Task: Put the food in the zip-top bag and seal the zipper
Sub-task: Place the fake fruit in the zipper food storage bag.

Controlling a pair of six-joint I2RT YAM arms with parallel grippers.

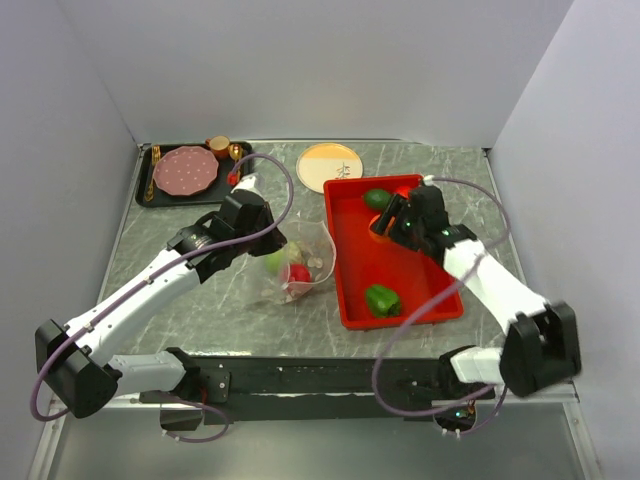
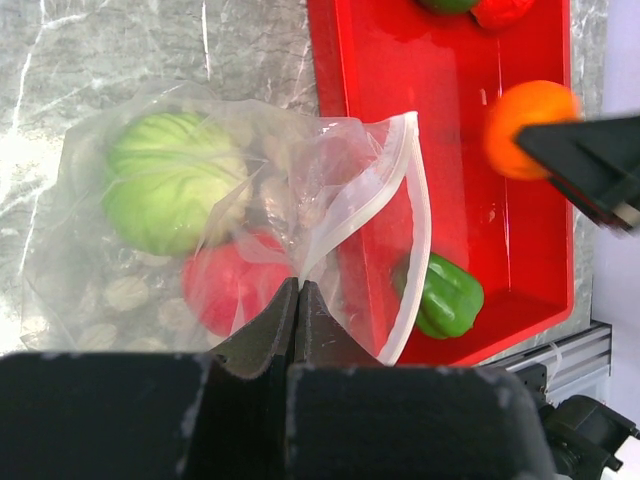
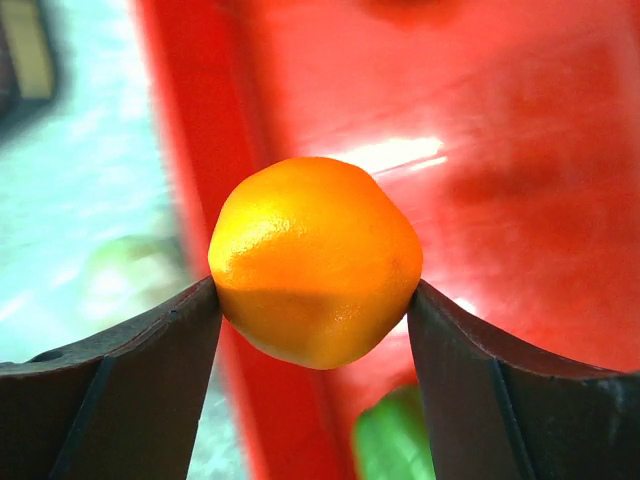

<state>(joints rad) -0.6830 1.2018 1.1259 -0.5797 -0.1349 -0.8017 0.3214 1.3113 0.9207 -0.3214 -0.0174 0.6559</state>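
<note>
Top camera first, with the red tray (image 1: 362, 262) as my landmark. The zip-top bag (image 1: 312, 250) lies on the table against the tray's left wall, with a light green cabbage (image 1: 277, 262) and a red fruit (image 1: 298, 272) inside. My left gripper (image 1: 268, 232) is at the bag's edge away from the tray, but from up here I cannot tell if it has a hold. The right gripper (image 1: 386, 226) hangs over the tray's far half. A dark green piece (image 1: 377, 198) sits at the tray's far end and a green pepper (image 1: 382, 299) towards its near end.

Left wrist camera settles it. The left fingers are pinched together on the bag's clear film. The zipper (image 2: 405, 215) curls open, its loop reaching over the tray's left wall. A red toy (image 2: 500, 10) at the tray's far end shows here.

Right wrist camera: both fingers (image 3: 130, 380) clamp the orange (image 3: 315, 260), held over the tray. Everything behind is blurred.
</note>
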